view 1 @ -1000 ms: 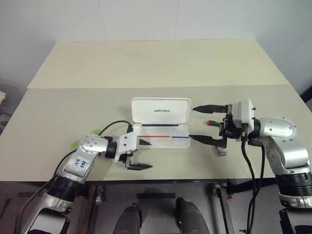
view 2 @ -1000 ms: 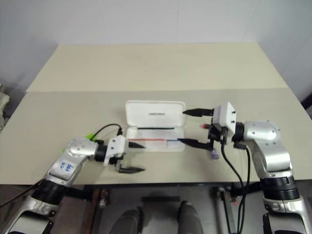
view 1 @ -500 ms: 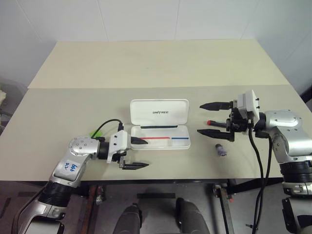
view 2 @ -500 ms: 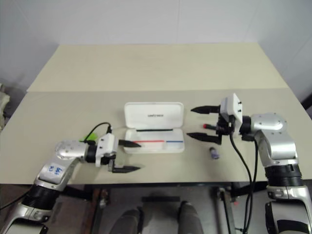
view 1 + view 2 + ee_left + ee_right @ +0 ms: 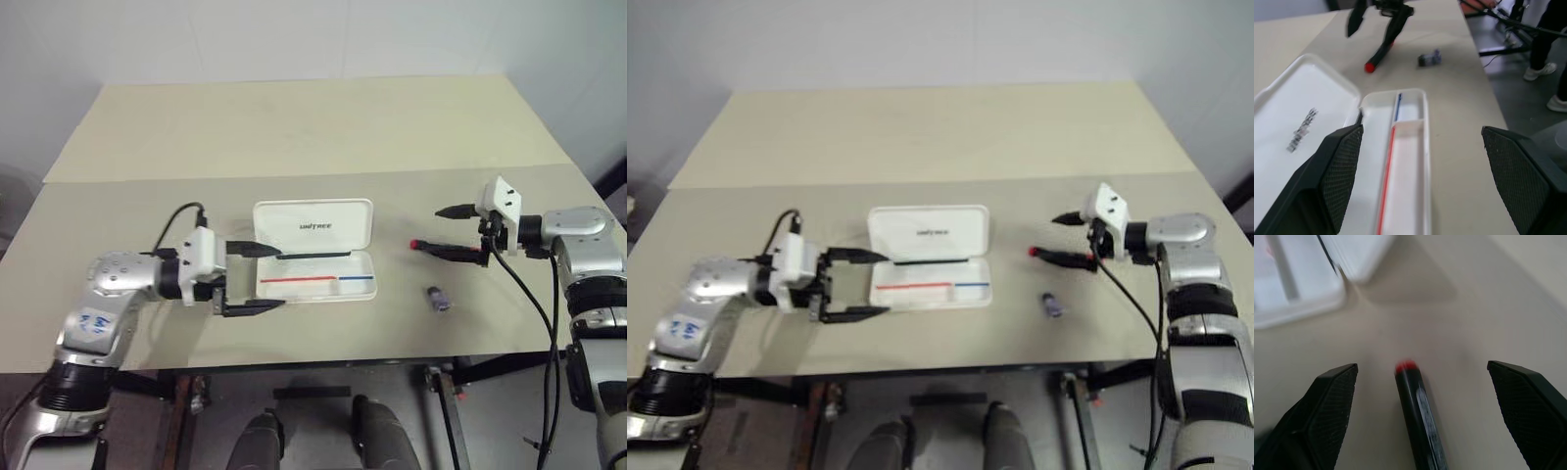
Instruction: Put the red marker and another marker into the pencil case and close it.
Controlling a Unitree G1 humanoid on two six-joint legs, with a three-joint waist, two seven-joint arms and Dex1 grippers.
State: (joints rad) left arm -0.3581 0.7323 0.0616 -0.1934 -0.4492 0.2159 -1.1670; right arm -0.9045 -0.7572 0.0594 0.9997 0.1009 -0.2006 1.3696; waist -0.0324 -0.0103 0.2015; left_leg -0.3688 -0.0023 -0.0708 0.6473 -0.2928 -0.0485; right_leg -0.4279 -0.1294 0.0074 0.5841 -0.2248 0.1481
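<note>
The left gripper (image 5: 257,279) is parked just left of the pencil case (image 5: 313,250), jaws spread wide with nothing between them, one finger over the case's left end and the other in front of it. The green marker can't be made out anywhere now, probably tucked behind that left arm, but that's not something that can be confirmed.

One pencil case is counted, lying open on the counter (image 5: 294,127) with the lid tipped back and the lettering showing. The tray looks empty apart from the printed red and blue stripe.

Right of the case, one red marker (image 5: 446,250) is seen flat on the counter, red end toward the case; most of its barrel is covered by the right gripper (image 5: 453,230), whose jaws are wide open on either side of it without touching. One small purple stub (image 5: 438,298) sits right of the case too, nearer the front edge.
</note>
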